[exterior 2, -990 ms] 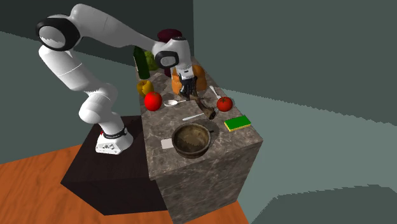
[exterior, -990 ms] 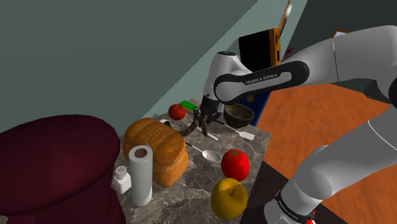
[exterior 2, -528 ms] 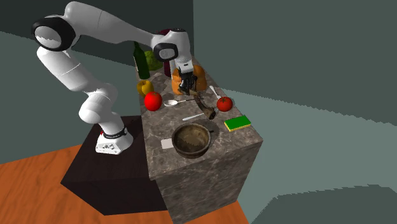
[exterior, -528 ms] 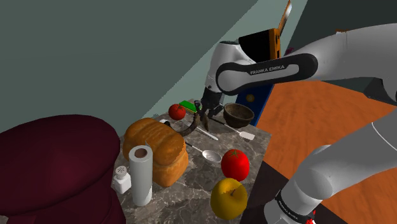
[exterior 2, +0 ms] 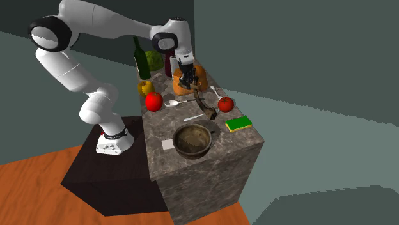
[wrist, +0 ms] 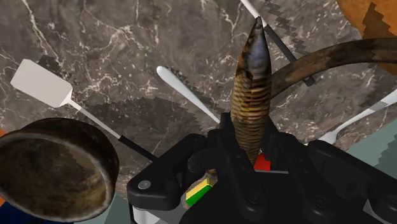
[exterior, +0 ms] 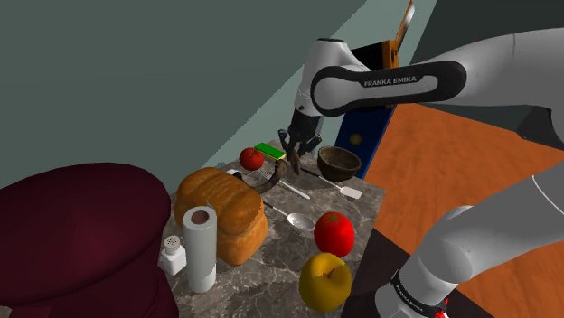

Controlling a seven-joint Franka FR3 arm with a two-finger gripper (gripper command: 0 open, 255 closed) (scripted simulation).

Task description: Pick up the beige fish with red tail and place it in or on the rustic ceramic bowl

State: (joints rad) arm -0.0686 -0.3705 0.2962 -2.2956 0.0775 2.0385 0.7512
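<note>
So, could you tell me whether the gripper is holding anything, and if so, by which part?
Yes: the gripper clasps the brown striped fish near its tail end, with the pointed head sticking out ahead.

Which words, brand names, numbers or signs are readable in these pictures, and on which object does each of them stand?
"FRANKA EMIKA": white letters on the dark band of the arm's forearm, in the shoulder view.
Dark ring around the arm's base: it carries small light lettering, too small to read.
Nothing else carries text that I can read.
</note>
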